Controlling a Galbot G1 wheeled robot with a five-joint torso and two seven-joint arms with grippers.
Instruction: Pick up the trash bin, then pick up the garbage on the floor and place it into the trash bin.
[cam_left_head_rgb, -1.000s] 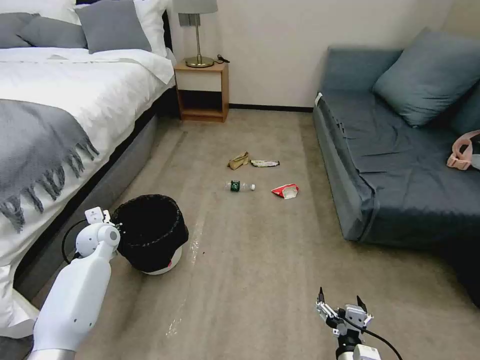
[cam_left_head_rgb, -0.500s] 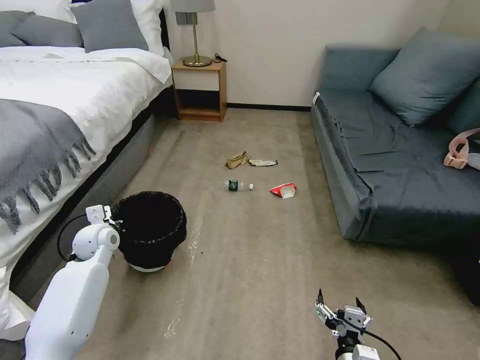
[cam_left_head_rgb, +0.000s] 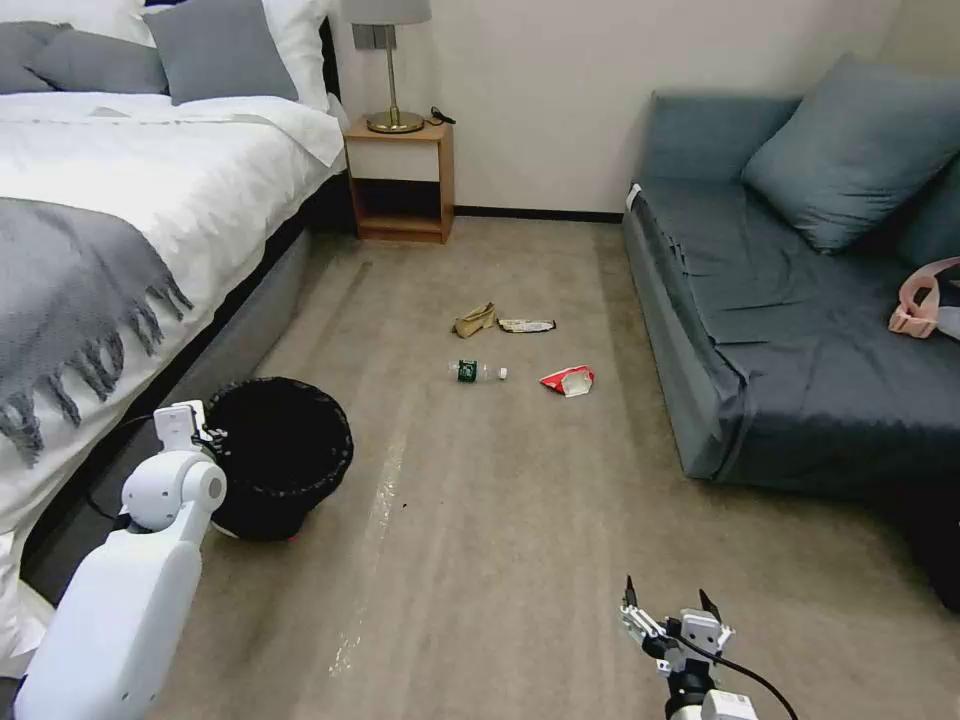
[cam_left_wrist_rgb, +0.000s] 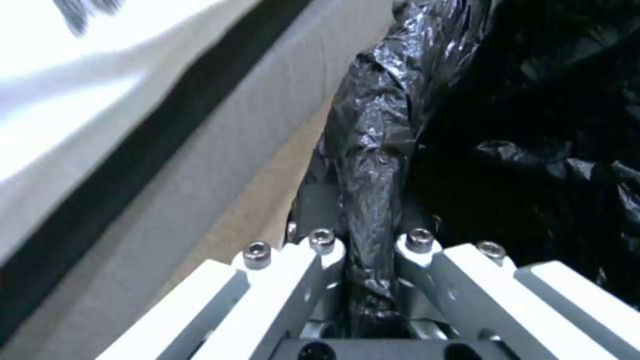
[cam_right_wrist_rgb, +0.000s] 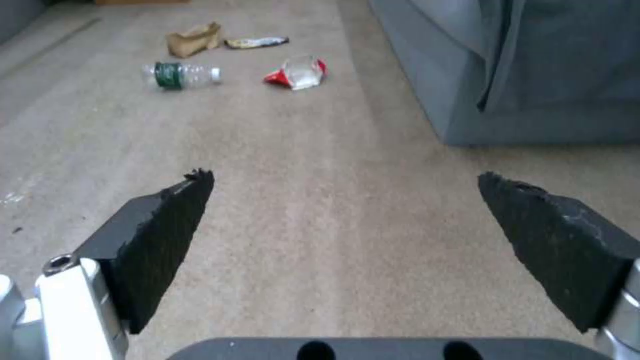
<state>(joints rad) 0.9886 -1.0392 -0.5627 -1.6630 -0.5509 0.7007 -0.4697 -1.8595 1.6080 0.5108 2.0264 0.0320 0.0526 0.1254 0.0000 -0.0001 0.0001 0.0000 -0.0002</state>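
The trash bin (cam_left_head_rgb: 278, 455), round and lined with a crinkly black bag, sits by the bed at the lower left. My left gripper (cam_left_head_rgb: 207, 440) is shut on the bin's near-left rim; in the left wrist view the black bag (cam_left_wrist_rgb: 373, 165) is pinched between the white fingers (cam_left_wrist_rgb: 313, 255). The garbage lies mid-floor: a clear bottle with a green label (cam_left_head_rgb: 478, 372) (cam_right_wrist_rgb: 180, 76), a red-white packet (cam_left_head_rgb: 568, 380) (cam_right_wrist_rgb: 298, 74), a tan paper bag (cam_left_head_rgb: 476, 321) (cam_right_wrist_rgb: 193, 40) and a snack wrapper (cam_left_head_rgb: 527, 325) (cam_right_wrist_rgb: 257, 42). My right gripper (cam_left_head_rgb: 668, 608) (cam_right_wrist_rgb: 345, 176) hangs open and empty above the carpet, well short of the litter.
A bed (cam_left_head_rgb: 120, 220) with a grey throw runs along the left. A wooden nightstand (cam_left_head_rgb: 400, 180) with a lamp stands at the far wall. A blue sofa (cam_left_head_rgb: 800, 300) on the right holds a pink strappy object (cam_left_head_rgb: 920, 300). Open carpet lies between bed and sofa.
My left arm has drawn to the left with the bin held by its rim, and the bin now sits closer to the bed. The right gripper has shifted slightly to the left, still open.
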